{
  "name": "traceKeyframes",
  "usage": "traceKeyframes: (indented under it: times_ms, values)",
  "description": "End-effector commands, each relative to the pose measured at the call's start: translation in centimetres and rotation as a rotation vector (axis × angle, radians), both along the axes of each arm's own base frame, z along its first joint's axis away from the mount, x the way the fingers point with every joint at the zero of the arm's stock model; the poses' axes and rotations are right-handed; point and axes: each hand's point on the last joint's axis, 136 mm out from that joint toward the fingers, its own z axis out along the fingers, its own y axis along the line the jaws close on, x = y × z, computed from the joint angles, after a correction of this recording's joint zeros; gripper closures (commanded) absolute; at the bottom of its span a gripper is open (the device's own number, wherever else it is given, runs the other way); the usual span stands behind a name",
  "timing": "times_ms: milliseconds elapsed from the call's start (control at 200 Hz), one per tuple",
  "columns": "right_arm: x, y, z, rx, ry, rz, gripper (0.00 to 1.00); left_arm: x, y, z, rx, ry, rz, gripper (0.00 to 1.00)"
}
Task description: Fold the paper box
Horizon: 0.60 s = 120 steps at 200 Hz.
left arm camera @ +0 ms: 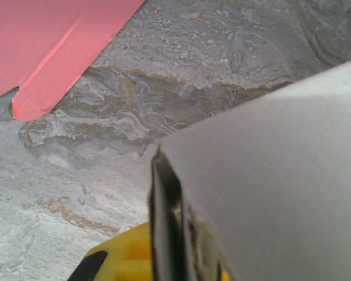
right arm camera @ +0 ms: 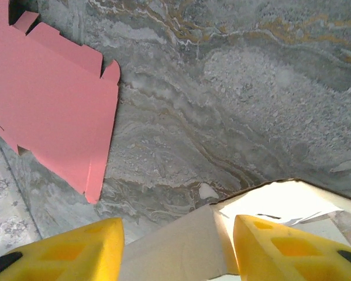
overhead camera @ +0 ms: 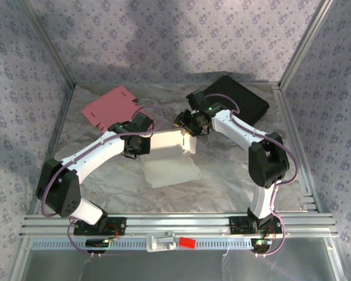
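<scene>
There's the box [overhead camera: 171,144], half-raised on the table [overhead camera: 222,175], just in front of the pink sheet [overhead camera: 112,107] and a little to its right. The left tool [overhead camera: 145,144] is pinched tight on the box wall at the end nearest the pink sheet. I'd call that an anchor, so the box can't slide while the other end gets worked. The right tool [right arm camera: 176,246] sits at the end away from the pink sheet, fingers [right arm camera: 275,246] apart, straddling an upright flap. It looks lined up to nip that flap and fold it in.
</scene>
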Motion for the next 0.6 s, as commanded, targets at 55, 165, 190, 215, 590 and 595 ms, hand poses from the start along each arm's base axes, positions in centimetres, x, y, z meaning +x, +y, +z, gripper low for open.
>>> traceKeyframes:
  times_ms: [55,165,190,215,590,595]
  values:
    - [-0.2,0.7,2.3,0.102,-0.016,-0.033,0.47,0.7,-0.8,1.0,-0.037,-0.027,-0.022,1.0]
    - [0.1,0.4,3.0,0.15,-0.027,-0.06,0.47,0.8,-0.9,1.2,-0.047,-0.037,-0.026,1.0]
    - [0.2,0.2,3.2,0.153,-0.034,-0.063,0.47,0.8,-0.9,1.3,-0.049,-0.042,-0.029,1.0]
    - [0.2,-0.1,3.4,0.151,-0.044,-0.068,0.47,0.8,-0.9,1.4,-0.053,-0.046,-0.031,1.0]
    - [-5.8,-7.3,0.9,-0.051,-0.172,-0.015,0.45,0.9,-1.4,1.3,-0.091,-0.062,-0.048,1.0]
    - [-5.9,-7.3,0.8,-0.056,-0.172,-0.011,0.45,0.9,-1.4,1.3,-0.092,-0.061,-0.049,1.0]
